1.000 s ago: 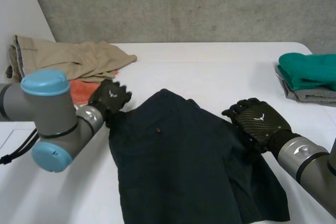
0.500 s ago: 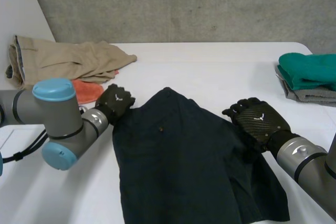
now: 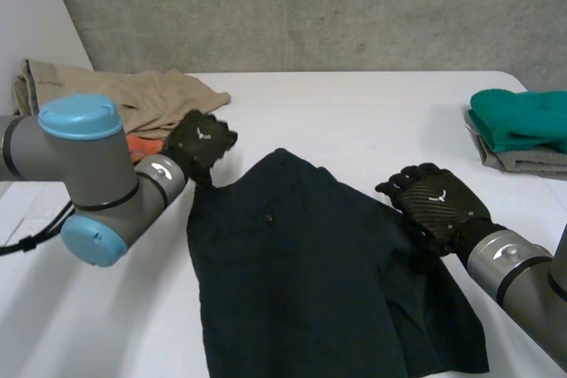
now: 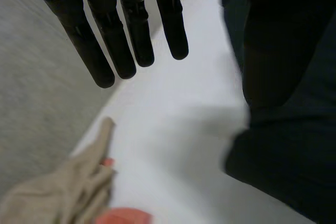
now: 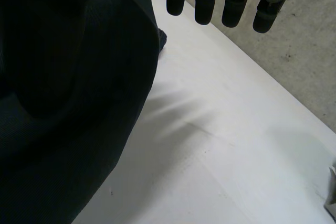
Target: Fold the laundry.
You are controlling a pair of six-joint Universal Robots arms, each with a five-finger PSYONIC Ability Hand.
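A dark navy garment [image 3: 310, 281] lies spread on the white table [image 3: 372, 121]. My left hand [image 3: 202, 142] hovers at its far-left corner, with the thumb reaching down to it. In the left wrist view its fingers [image 4: 105, 30] are straight and apart, with nothing between them, and the dark cloth [image 4: 294, 129] hangs beside the hand. My right hand [image 3: 434, 204] rests on the garment's right edge. Its fingers [image 5: 205, 3] point straight out over bare table, and the dark cloth [image 5: 63, 103] lies under and beside the palm.
Beige trousers [image 3: 124, 99] and an orange cloth [image 3: 142, 146] lie at the far left, just behind my left hand. A folded green towel [image 3: 523, 117] sits on a folded grey cloth [image 3: 532, 161] at the right edge. A concrete wall stands behind the table.
My left hand has moved up and away from me, leaving the garment's far-left corner about as it was. The right hand has stayed in place.
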